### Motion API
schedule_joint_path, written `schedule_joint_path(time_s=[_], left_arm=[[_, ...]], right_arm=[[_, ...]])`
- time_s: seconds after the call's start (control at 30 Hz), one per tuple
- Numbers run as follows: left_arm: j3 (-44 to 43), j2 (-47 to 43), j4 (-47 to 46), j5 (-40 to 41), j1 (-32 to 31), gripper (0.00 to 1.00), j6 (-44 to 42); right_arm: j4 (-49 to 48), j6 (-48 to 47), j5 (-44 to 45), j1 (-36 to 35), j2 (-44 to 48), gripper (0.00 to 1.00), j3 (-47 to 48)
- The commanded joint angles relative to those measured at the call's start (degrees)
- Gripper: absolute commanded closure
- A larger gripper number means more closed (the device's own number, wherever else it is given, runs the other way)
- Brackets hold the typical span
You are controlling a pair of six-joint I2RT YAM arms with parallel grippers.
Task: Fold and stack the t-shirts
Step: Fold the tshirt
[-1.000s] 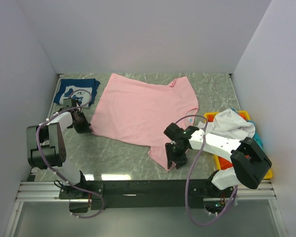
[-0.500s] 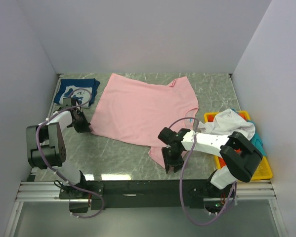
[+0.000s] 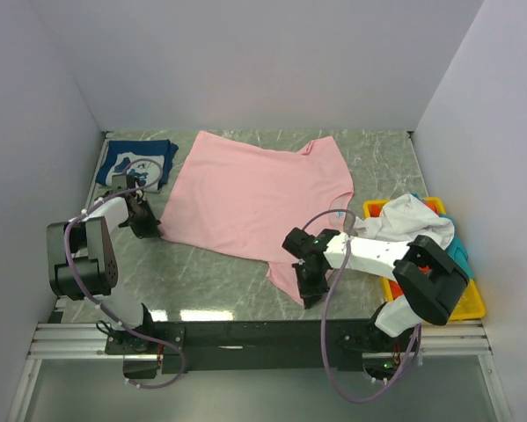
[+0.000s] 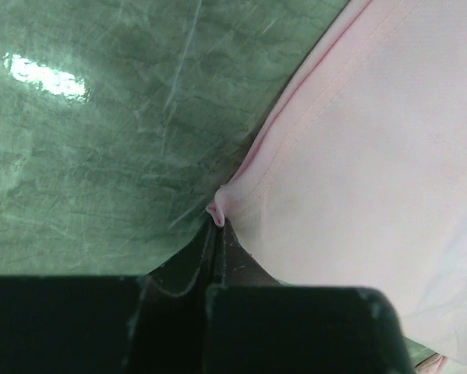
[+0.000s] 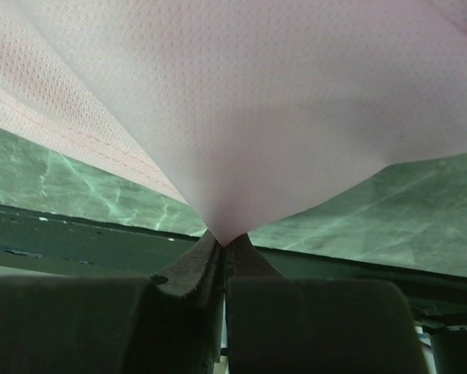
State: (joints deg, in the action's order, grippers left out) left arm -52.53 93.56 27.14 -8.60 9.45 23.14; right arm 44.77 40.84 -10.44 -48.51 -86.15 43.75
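Observation:
A large light-pink t-shirt (image 3: 254, 198) lies spread flat on the green marbled table (image 3: 210, 277). My left gripper (image 3: 151, 229) is shut on the shirt's near-left hem corner, and a small pinch of pink cloth (image 4: 217, 212) shows at its tips (image 4: 218, 226). My right gripper (image 3: 309, 294) is shut on the pink t-shirt's (image 5: 241, 101) near-right corner, the fabric drawn into a point between the jaws (image 5: 225, 240). A navy t-shirt with white print (image 3: 136, 163) lies folded at the back left. White (image 3: 411, 220), orange-red (image 3: 391, 286) and teal (image 3: 459, 249) t-shirts are heaped at the right.
A shallow yellow tray (image 3: 477, 306) at the right edge holds the heap of shirts. White walls close in the table on three sides. The black rail (image 3: 245, 334) with both arm bases runs along the near edge.
The right gripper came down onto the shirt's near corner and closed on it. The left gripper stayed shut on the hem.

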Motion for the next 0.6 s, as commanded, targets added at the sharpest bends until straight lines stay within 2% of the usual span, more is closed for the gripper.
schedule_joint_path(time_s=[0.0, 0.57], left_arm=[[-1.96, -2.41, 1.51, 1.57, 0.74, 1.0, -1.51], [-0.29, -11.02, 7.22, 0.6, 1.01, 1.0, -1.16]], right_arm=[[4.52, -0.58, 1.21, -0.53, 3.18, 1.0, -0.59], [14.2, -0.76, 0.16, -0.44, 11.35, 1.0, 2.3]])
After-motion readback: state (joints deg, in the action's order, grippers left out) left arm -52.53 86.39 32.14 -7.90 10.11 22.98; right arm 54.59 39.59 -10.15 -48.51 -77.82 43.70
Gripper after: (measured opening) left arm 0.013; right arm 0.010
